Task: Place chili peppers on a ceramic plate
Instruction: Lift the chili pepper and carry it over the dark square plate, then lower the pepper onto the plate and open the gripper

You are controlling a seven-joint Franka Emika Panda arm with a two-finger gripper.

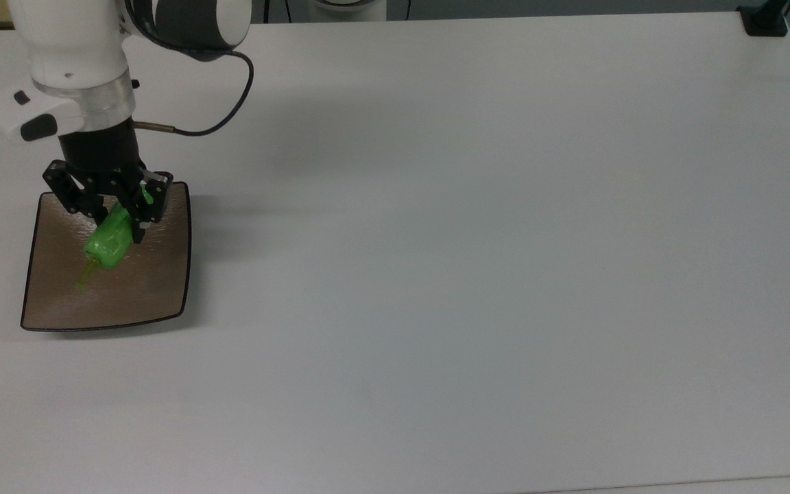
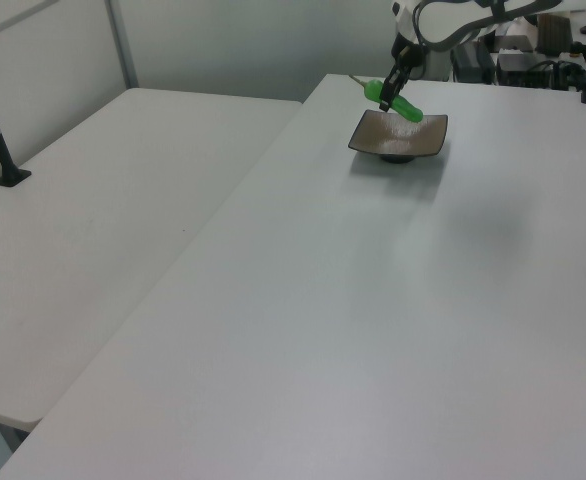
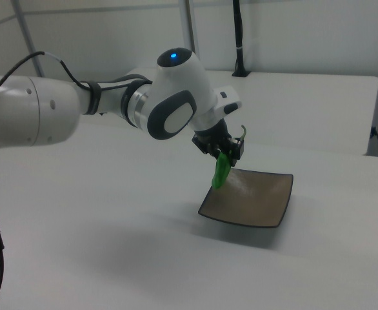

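1. The gripper (image 1: pixel 123 214) of the white Panda arm (image 3: pixel 169 106) was clamped on a bright green chili pepper (image 1: pixel 108 240), its black fingers (image 1: pixel 141 206) closed around the pepper's upper part.
2. In the top view the pepper hung over the square brown ceramic plate (image 1: pixel 155 288), stem end highest and pointing toward the top view's lower left, with the thin stem (image 1: pixel 85 280) lying over the plate's middle.
3. In the right view the pepper (image 3: pixel 221 171) dangled steeply from the gripper (image 3: pixel 222 154), above the near left edge of the plate (image 3: pixel 260 200); it looked clear of the plate's surface.
4. In the left view the pepper (image 2: pixel 393 98) sat tilted just above the plate (image 2: pixel 418 138), held by the gripper (image 2: pixel 391 90).
5. The plate rested on the white table (image 1: pixel 477 274), near the top view's left edge.
6. A black cable (image 1: pixel 217 116) looped from the wrist.
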